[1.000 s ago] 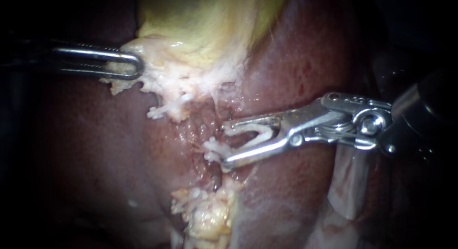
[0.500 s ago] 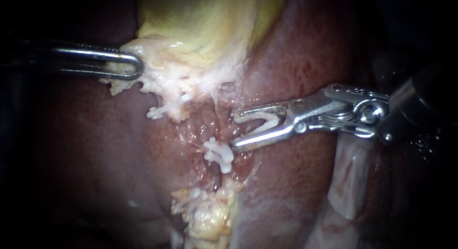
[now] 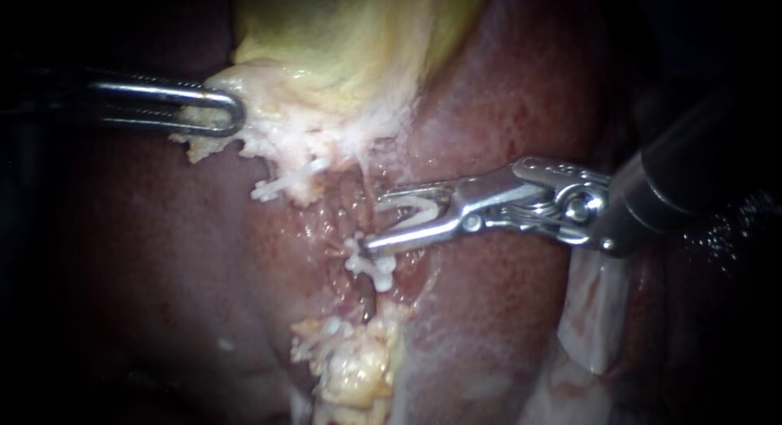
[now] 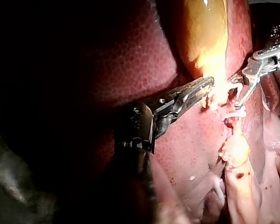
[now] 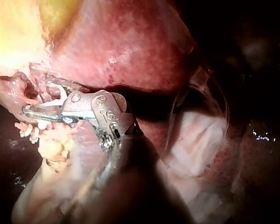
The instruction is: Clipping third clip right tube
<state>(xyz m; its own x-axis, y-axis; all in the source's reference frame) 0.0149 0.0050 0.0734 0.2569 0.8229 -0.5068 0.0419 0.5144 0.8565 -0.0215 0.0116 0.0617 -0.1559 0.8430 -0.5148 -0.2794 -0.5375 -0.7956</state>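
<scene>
At mid-frame the right instrument (image 3: 375,223), jaws part-open and holding a white clip (image 3: 421,211), sits at the right tube (image 3: 355,220) above its placed clips (image 3: 371,265) and should straddle it fully before closing, while the left instrument (image 3: 230,114) grips the gallbladder (image 3: 342,42) at upper left.

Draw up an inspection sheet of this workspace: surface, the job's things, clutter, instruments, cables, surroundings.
Surface: dark red liver, with the yellow gallbladder lying on it.
Job's things: loaded clip, white and open; placed clip on tissue just below the right jaw tips; second placed clip by the gallbladder's ragged edge. Which tube the jaws straddle cannot be told.
Clutter: fatty lump, yellowish; nothing loose seen.
Instruments: left instrument is shut on the gallbladder's pale edge; right instrument has its jaws apart, touching the loaded clip from both sides.
Cables: nothing seen.
Surroundings: dark; pale tissue flap under the right shaft.
</scene>
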